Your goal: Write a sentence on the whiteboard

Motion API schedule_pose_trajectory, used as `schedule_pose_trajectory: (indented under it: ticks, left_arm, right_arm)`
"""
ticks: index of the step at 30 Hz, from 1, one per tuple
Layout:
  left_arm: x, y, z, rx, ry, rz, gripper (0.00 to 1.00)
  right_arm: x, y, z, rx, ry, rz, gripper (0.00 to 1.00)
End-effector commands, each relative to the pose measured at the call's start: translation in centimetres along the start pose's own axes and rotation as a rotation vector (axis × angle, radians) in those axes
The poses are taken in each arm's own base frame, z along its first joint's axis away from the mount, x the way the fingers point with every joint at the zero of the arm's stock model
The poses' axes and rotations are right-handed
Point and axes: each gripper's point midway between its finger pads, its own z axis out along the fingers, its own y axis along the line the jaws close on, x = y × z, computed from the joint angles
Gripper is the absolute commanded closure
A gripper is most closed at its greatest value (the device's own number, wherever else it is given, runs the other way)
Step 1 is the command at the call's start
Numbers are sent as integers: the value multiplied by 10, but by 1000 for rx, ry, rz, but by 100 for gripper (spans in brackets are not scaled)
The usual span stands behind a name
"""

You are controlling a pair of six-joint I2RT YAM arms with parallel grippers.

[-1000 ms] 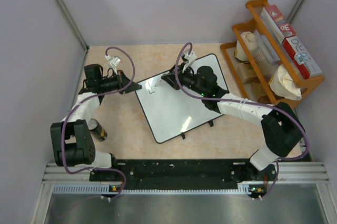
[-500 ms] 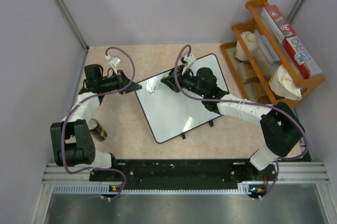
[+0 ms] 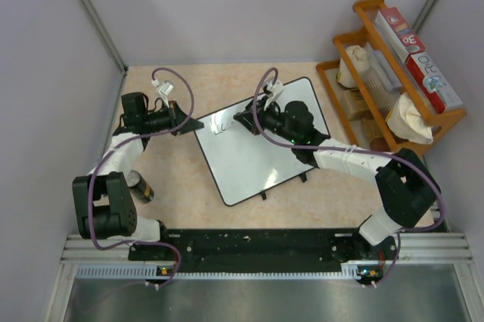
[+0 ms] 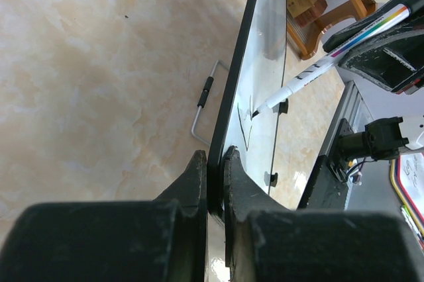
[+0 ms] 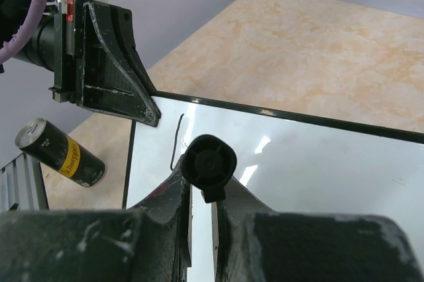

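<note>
- The whiteboard (image 3: pixel 261 144) sits in the middle of the counter (image 3: pixel 181 178), turned askew to the counter's edges, between the two arms.
- Its small black feet stick out from the long edge nearer the arm bases.
- The left claw (image 3: pixel 193 124) is at the board's far left corner. In the left wrist view its fingers (image 4: pixel 195 179) are pinched shut on the thin black frame, one on each face of the board (image 4: pixel 271 4).
- Whether that corner is lifted off the counter (image 4: pixel 99 63) cannot be told.
- The right claw (image 3: pixel 246 118) hangs over the far part of the board, close to the left claw.
- In the right wrist view the right claw (image 5: pixel 203 192) is closed on a marker (image 5: pixel 209 163), whose round black back end faces the camera.
- From the left wrist, the marker (image 4: pixel 331 57) is white with coloured bands and slants down to the board, its dark tip touching the white surface.
- A few thin black strokes (image 4: pixel 244 120) are on the board at the tip. From the right wrist they show as one curved line (image 5: pixel 177 140) near the corner held by the left claw (image 5: pixel 112 63).
- What the strokes spell cannot be read.
- A black can (image 3: pixel 140 186) with a yellow label stands upright on the counter beside the left arm, apart from the board.
- An orange wooden rack (image 3: pixel 366 6) with boxes and bags stands at the far right, just beside the board's right corner.
</note>
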Motion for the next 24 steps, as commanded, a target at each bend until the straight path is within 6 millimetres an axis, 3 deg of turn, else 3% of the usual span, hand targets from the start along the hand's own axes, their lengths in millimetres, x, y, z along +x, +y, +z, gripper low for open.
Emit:
schedule_pose_trajectory:
  ticks: [1,17,24]
  left_arm:
    - [-2,22,5,-107,-8,163,100]
    - [-1,22,7,-103,0,163,100]
    - [-1,22,7,-104,2,166,100]
  right_arm:
    - [6,-28,-8,126,12,-24,100]
    - [-37,-19,11,105,-61,-22,100]
    - [-28,-10,19,49,-12,-16,100]
